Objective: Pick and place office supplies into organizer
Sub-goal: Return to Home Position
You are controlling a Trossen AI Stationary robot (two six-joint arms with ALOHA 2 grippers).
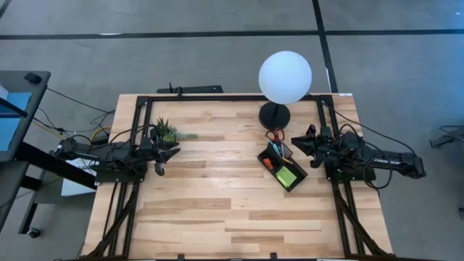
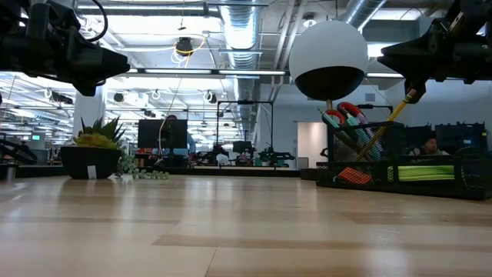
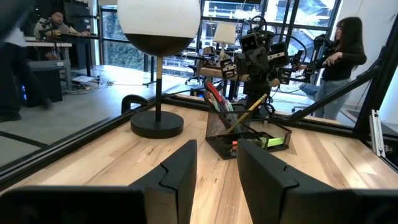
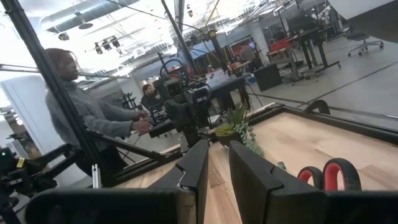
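The black organizer (image 1: 293, 164) lies at the table's right, near the lamp. In it are red-handled scissors (image 1: 274, 135) standing handles up, a lime-green sticky-note pad (image 1: 286, 176), a tan pencil (image 2: 388, 127) leaning in the mesh cup, and a small red-orange piece (image 2: 354, 175). My right gripper (image 1: 296, 140) hovers level beside the organizer's far end, open by a narrow gap with nothing in it. My left gripper (image 1: 170, 154) hovers level at the table's left beside the plant, open with nothing between its fingers (image 3: 180, 174).
A white globe lamp (image 1: 285, 77) on a round black base (image 1: 275, 114) stands just behind the organizer. A small spiky potted plant (image 1: 167, 132) sits at the far left. The middle and near part of the wooden table (image 1: 232, 210) is bare. People stand beyond the table (image 3: 345, 50) (image 4: 81, 106).
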